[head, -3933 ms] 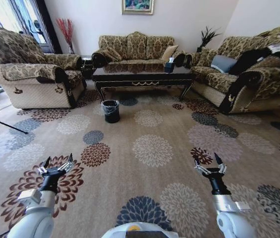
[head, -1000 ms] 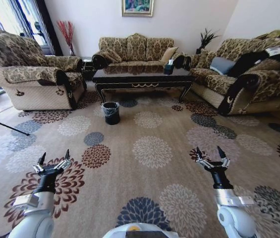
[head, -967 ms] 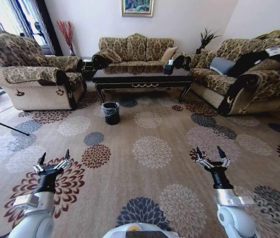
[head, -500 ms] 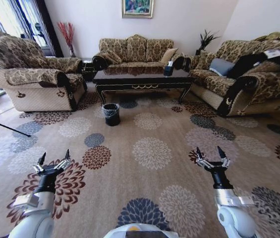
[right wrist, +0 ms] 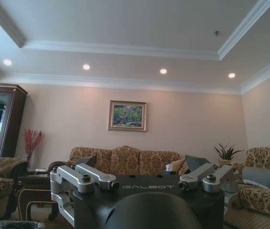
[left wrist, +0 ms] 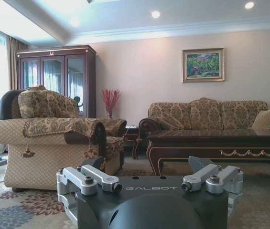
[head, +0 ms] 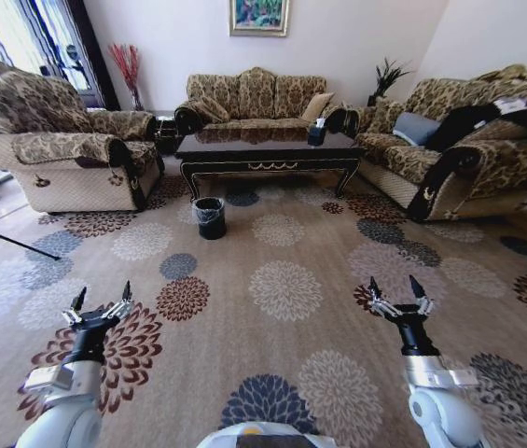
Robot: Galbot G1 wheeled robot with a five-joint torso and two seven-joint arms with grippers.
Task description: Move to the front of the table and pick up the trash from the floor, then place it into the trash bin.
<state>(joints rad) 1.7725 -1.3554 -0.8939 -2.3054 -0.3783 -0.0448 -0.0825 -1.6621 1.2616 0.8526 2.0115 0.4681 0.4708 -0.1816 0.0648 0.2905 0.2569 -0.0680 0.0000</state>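
Note:
The dark brown table (head: 268, 149) stands across the room in front of the back sofa, and its gold-trimmed apron also faces the left wrist camera (left wrist: 221, 145). The black trash bin (head: 211, 217) with its bag liner sits on the carpet just before the table's left end; its rim (right wrist: 17, 224) peeks into the right wrist view. No trash can be made out on the patterned carpet. My left gripper (head: 103, 297) and right gripper (head: 394, 287) are held low in front of me, far from bin and table, both open and holding nothing.
An armchair (head: 67, 140) stands on the left, a sofa (head: 254, 93) behind the table and another sofa (head: 459, 140) on the right. A thin dark rod (head: 6, 238) lies on the floor at far left. Wide flowered carpet stretches between me and the bin.
The whole head view has shifted slightly, so the camera has moved. Since the oldest frame both grippers sit a little higher; they stay open.

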